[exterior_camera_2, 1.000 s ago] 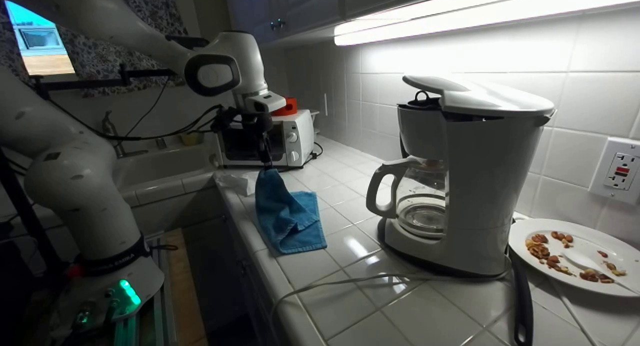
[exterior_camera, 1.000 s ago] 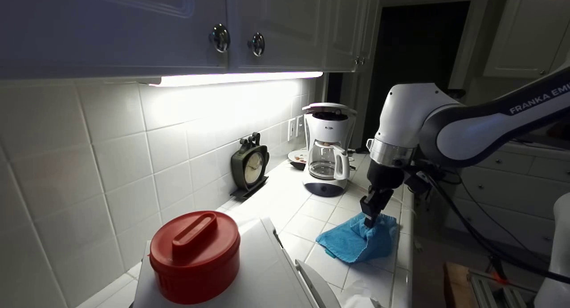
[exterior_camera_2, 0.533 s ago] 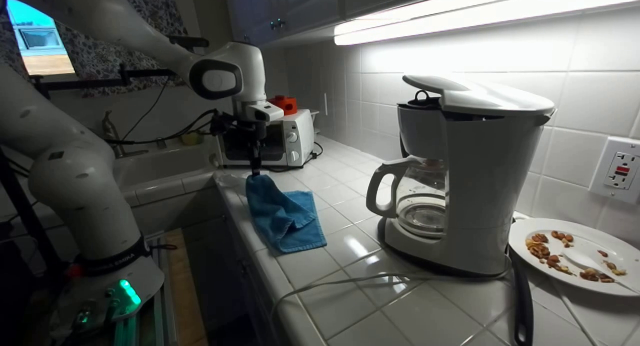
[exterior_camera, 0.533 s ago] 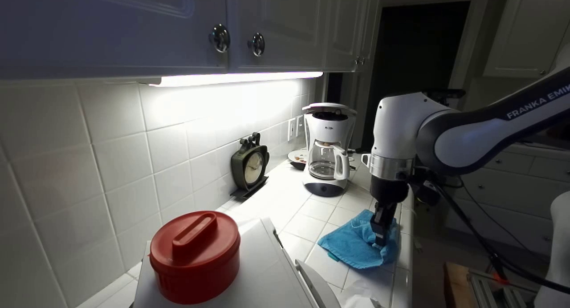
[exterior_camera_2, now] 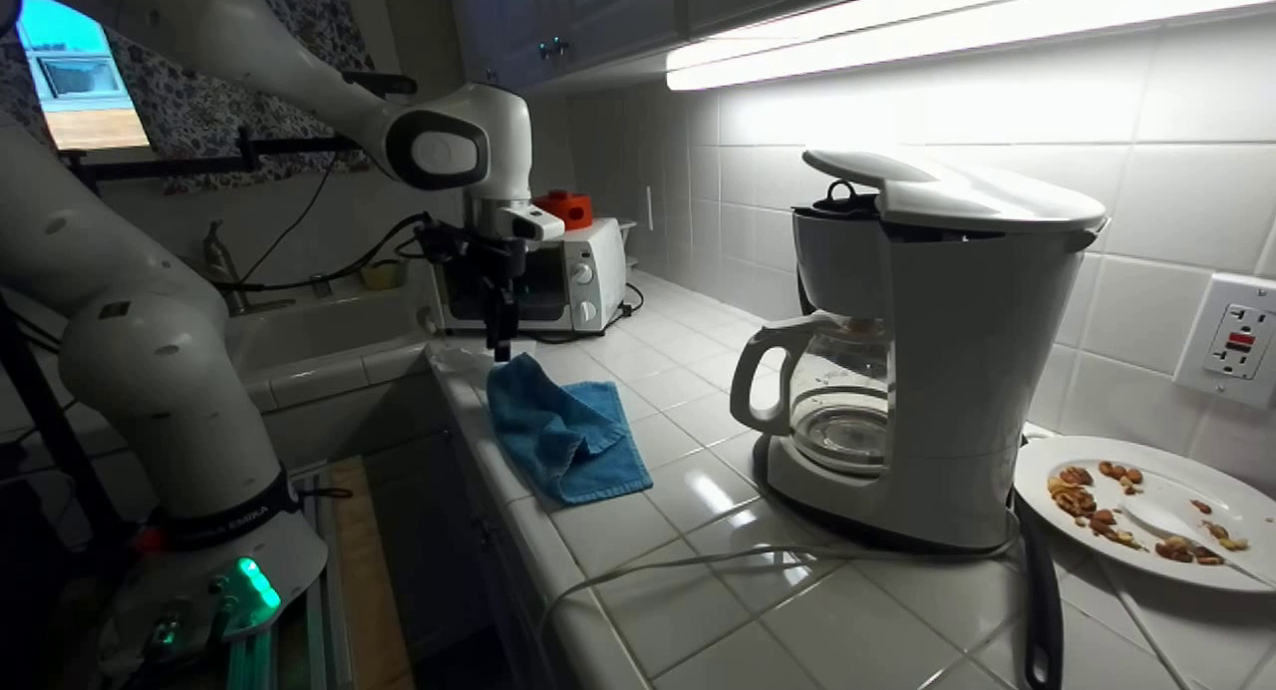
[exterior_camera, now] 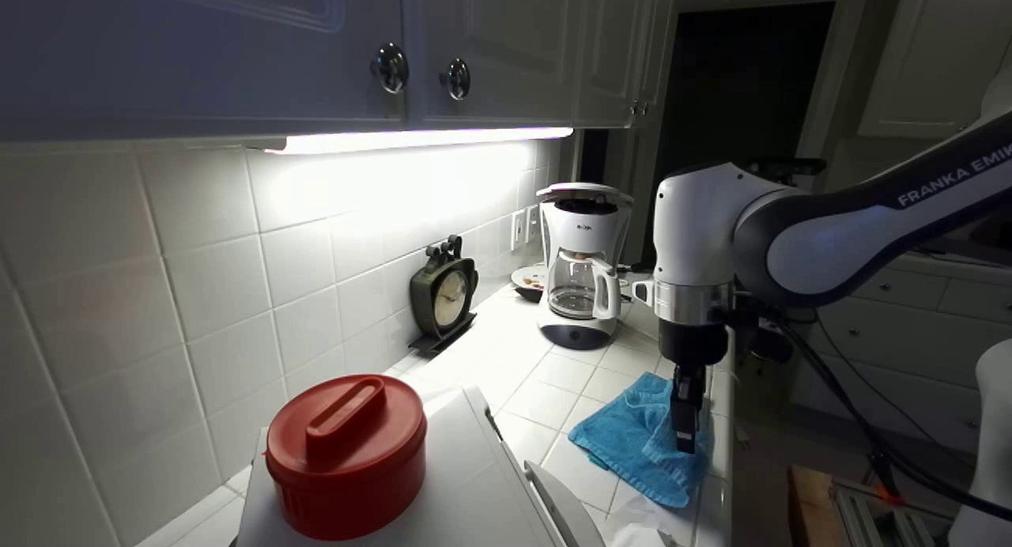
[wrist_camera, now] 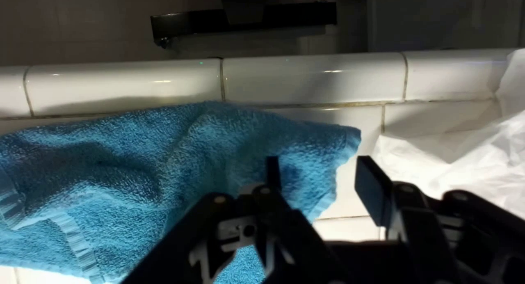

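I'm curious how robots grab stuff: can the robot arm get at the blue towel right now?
Probably yes. Its tool stands open right by the blue terry towel, part of which shows between the fingers in the wrist view. I see nothing blocking the way.

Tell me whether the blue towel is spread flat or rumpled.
Rumpled: raised folds show across the blue towel in the wrist view and both exterior views.
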Robot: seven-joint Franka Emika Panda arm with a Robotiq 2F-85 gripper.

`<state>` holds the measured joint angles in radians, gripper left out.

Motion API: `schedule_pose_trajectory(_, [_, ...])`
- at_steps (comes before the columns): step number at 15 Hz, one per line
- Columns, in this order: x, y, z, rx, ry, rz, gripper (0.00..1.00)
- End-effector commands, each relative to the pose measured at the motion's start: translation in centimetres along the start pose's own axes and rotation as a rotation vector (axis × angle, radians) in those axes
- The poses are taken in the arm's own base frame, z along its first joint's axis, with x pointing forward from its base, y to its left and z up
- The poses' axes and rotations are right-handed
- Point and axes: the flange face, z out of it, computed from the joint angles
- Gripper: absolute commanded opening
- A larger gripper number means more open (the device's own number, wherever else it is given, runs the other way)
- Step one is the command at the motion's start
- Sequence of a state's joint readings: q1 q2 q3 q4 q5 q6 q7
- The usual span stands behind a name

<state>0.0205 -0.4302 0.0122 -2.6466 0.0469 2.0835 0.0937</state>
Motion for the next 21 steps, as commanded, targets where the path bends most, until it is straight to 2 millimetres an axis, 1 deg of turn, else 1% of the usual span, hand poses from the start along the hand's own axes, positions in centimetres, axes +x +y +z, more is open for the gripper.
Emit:
schedule_pose_trajectory(1, [0.0,0.5,-1.0,-0.033,-0.006,-0.016,0.83])
schedule_pose_trajectory(3, [-0.4,1.2,-1.5,-0.057,0.038,-0.015,0.97])
schedule_pose_trajectory(4, [-0.7,1.7,-1.7,-0.079,0.059,-0.026,1.00])
schedule_pose_trajectory(8, [-1.2,3.8,-1.4,-0.153,0.077,-0.009,1.00])
schedule_pose_trajectory(10, [-1.1,4.8,-0.6,-0.181,0.077,-0.015,1.00])
schedule_pose_trajectory(13, [-1.1,5.6,1.2,-0.195,0.092,-0.007,1.00])
schedule_pose_trajectory(14, [-1.1,5.7,1.7,-0.199,0.101,-0.009,0.75])
schedule_pose_trajectory(15, [-1.1,5.9,2.1,-0.202,0.111,-0.010,0.74])
schedule_pose_trajectory(16, [-1.1,6.0,2.7,-0.199,0.116,-0.008,0.66])
schedule_pose_trajectory(17, [0.0,6.1,2.5,-0.198,0.121,-0.009,0.59])
schedule_pose_trajectory(18, [0.1,6.2,2.9,-0.195,0.135,-0.010,0.50])
schedule_pose_trajectory(20, [0.7,6.5,3.3,-0.182,0.162,0.001,0.38])
schedule_pose_trajectory(21, [1.0,6.6,3.4,-0.176,0.178,0.012,0.30])
